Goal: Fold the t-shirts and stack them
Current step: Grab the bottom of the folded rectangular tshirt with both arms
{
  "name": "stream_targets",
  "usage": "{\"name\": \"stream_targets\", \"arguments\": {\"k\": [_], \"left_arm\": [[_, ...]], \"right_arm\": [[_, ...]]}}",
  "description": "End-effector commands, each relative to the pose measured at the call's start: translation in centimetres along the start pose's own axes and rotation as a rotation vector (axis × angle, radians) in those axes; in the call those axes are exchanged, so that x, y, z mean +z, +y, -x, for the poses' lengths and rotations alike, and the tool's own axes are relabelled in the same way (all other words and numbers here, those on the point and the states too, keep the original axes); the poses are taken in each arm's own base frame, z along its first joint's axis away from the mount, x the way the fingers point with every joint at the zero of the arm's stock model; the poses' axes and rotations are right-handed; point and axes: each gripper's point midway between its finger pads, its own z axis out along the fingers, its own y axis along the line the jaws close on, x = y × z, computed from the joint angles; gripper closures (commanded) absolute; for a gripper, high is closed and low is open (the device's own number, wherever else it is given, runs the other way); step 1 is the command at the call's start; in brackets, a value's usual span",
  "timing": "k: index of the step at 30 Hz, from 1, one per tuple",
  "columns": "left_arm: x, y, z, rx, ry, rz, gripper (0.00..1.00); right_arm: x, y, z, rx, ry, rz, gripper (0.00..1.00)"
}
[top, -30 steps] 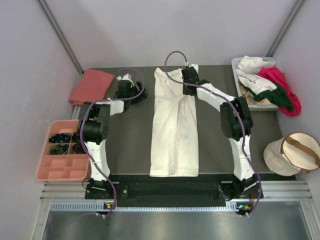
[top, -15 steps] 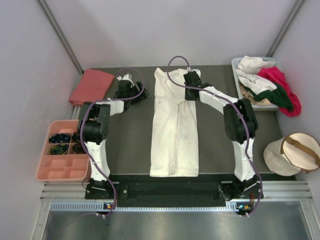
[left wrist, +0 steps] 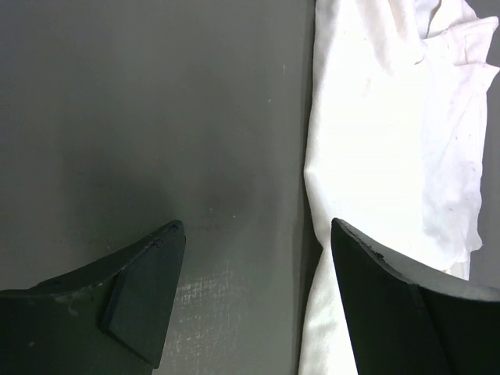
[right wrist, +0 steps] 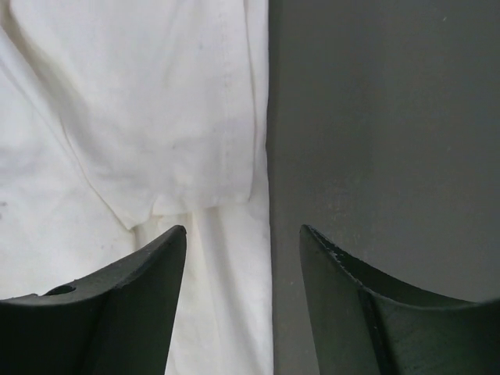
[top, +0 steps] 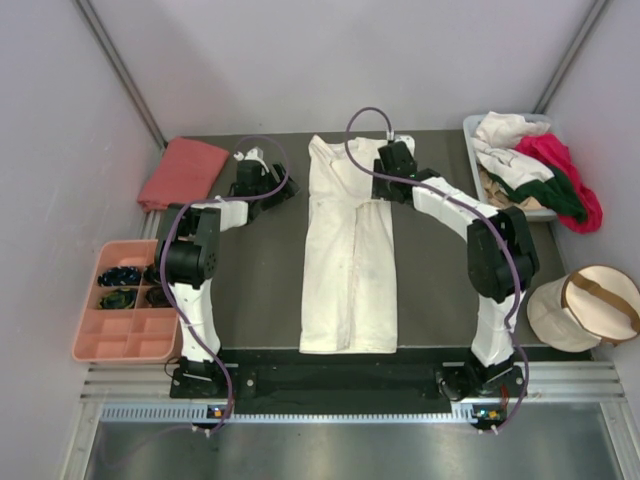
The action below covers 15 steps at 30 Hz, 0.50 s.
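The cream shirt (top: 350, 260) lies at the middle of the worktop (top: 260, 290), folded into a long strip with its collar end at 12 o'clock. The right hand (right wrist: 243, 234) hovers at the strip's 1 o'clock corner, fingers apart and empty, straddling the cloth edge below a loose sleeve flap (right wrist: 195, 141). The left hand (left wrist: 257, 226), also apart and empty, sits at 10 o'clock, mostly over bare worktop at the cloth's edge.

Hazards:
- A shallow pinch is likely to take the top layer only, and the flap would open out.
- If the left hand closes off the cloth, it grips nothing, and a one-sided lift would skew the fold.
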Motion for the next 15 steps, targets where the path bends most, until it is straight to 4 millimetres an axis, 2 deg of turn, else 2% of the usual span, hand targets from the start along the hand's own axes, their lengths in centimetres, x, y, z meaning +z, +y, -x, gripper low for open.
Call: {"name": "stream_targets", "arguments": {"k": [1, 3, 4, 6, 7, 8, 9, 10, 11, 15], "left_arm": [[0.4, -0.8, 0.8, 0.001, -0.004, -0.02, 0.2], [0.9, -1.6, 1.5, 0.01, -0.007, -0.047, 0.19], [1.1, -2.7, 2.7, 0.019, -0.026, -0.074, 0.19], [2.0, -3.5, 2.7, 0.026, -0.003, -0.12, 0.19], [2.3, -4.9, 4.2, 0.035, -0.02, -0.154, 0.19], [3.2, -4.8, 3.6, 0.036, 0.008, -0.168, 0.19], [3.6, -5.1, 3.8, 0.044, 0.011, -0.177, 0.19], [3.8, -6.0, 5.0, 0.052, 0.0, -0.192, 0.19], [4.5, -5.7, 4.7, 0.054, 0.012, -0.19, 0.19], [5.3, -5.9, 5.4, 0.103, -0.005, -0.203, 0.18]], "right_arm": [[-1.2, -1.6, 6.4, 0.079, -0.176, -0.026, 0.4], [-0.7, -2.5, 7.2, 0.1, -0.18, -0.028, 0.39], [-0.2, -2.8, 7.3, 0.108, -0.176, -0.032, 0.39], [0.4, -3.5, 7.4, 0.128, -0.168, -0.028, 0.38], [0.8, -3.6, 7.4, 0.131, -0.164, -0.024, 0.38], [1.0, -3.3, 7.2, 0.129, -0.157, 0.0, 0.38], [1.4, -3.6, 7.3, 0.131, -0.152, 0.007, 0.38], [1.8, -3.4, 7.1, 0.129, -0.14, 0.018, 0.38], [2.0, -3.2, 7.1, 0.126, -0.131, 0.039, 0.37], [2.7, -2.7, 6.5, 0.123, -0.109, 0.086, 0.36]]}}
